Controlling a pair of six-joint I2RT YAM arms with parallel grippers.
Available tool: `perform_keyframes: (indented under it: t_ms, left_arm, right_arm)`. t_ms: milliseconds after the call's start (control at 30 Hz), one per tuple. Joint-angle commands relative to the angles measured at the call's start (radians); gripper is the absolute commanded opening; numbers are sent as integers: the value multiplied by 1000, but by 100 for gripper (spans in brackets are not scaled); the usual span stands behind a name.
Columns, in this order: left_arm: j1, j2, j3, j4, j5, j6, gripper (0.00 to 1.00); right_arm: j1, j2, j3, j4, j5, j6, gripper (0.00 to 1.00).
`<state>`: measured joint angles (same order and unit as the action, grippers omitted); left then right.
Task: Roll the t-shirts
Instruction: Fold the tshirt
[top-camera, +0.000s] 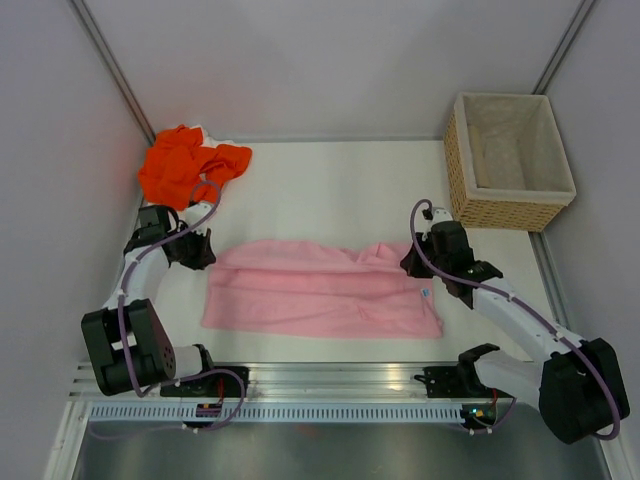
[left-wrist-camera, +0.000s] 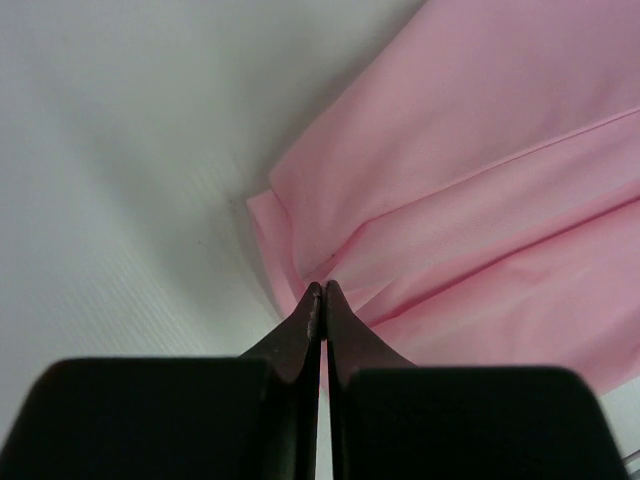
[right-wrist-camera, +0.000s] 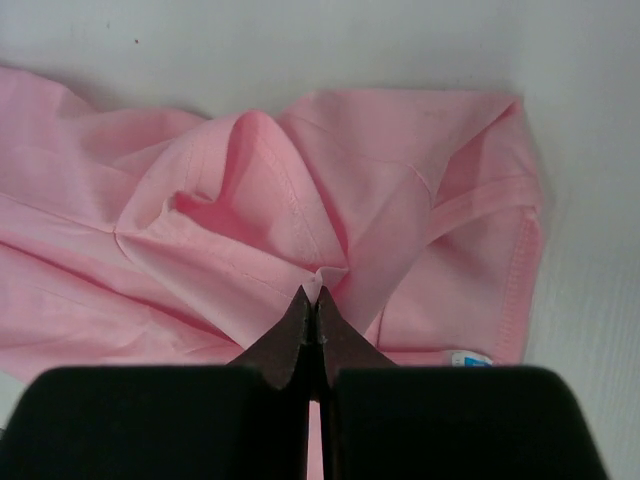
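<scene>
- Pink t-shirt (top-camera: 320, 290): lies flat as a long strip across mid worktop (top-camera: 340, 190), betw. the two arms.
- L tool (left-wrist-camera: 322, 292): fingers pressed together, pinching the strip's far corner at its left end; creases fan out from the tips.
- R tool (right-wrist-camera: 315, 297): also pressed together, pinching a bunched fold at the right end, nr the sleeve & a small blue label (right-wrist-camera: 468, 358).
- Orange t-shirt (top-camera: 190, 165): crumpled in far-left corner, well apart from the pink one.
- Wicker basket (top-camera: 500, 208) w/ pale lining: far right.
</scene>
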<state>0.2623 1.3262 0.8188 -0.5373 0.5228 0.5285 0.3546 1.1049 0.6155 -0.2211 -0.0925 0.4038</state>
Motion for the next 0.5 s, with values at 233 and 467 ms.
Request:
perform_keyframes:
  t_ms: [233, 467]
  left_arm:
    - [3, -10, -133, -18, -63, 136, 2]
    - [5, -19, -135, -56, -78, 172, 2]
  right_arm:
    - [58, -62, -187, 95, 28, 151, 0]
    - [96, -79, -211, 80, 50, 155, 2]
